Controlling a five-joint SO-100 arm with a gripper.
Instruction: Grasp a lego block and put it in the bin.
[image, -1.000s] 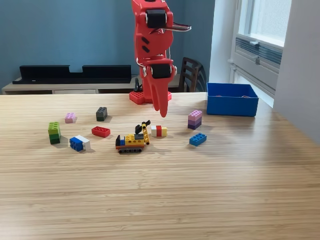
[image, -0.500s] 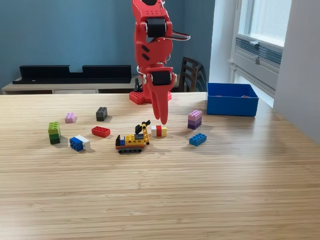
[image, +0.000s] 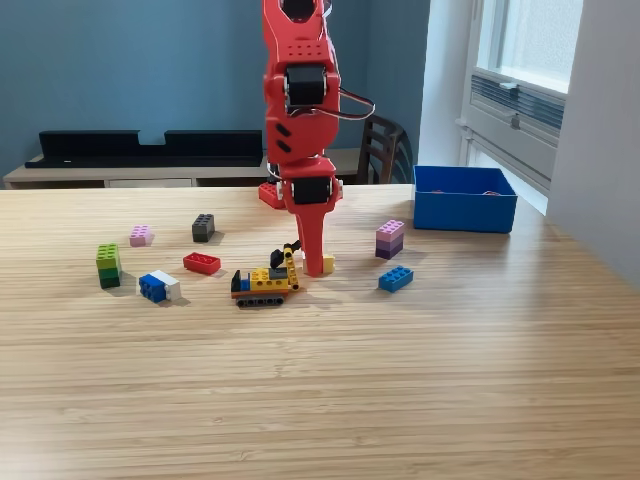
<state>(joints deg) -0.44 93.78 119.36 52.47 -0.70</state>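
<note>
My red gripper (image: 314, 266) points straight down at the middle of the table, its tips at the tabletop over a small red, white and yellow lego block (image: 328, 263). Only the block's yellow end shows beside the fingers. The fingers look like one narrow wedge from here, so I cannot see how the jaws stand. The blue bin (image: 464, 199) stands at the back on the exterior view's right, well apart from the gripper. A purple stacked block (image: 390, 238) and a blue block (image: 395, 278) lie between the gripper and the bin.
A small yellow lego vehicle (image: 264, 281) sits just left of the gripper, almost touching it. Further left lie a red flat block (image: 201, 263), a blue-and-white block (image: 158, 286), a green block (image: 108, 264), a pink block (image: 140, 235) and a dark grey block (image: 203, 227).
The gripper has come down and slightly left, from hanging above the table to resting over the red, white and yellow block, which is now mostly covered. No block has moved.
</note>
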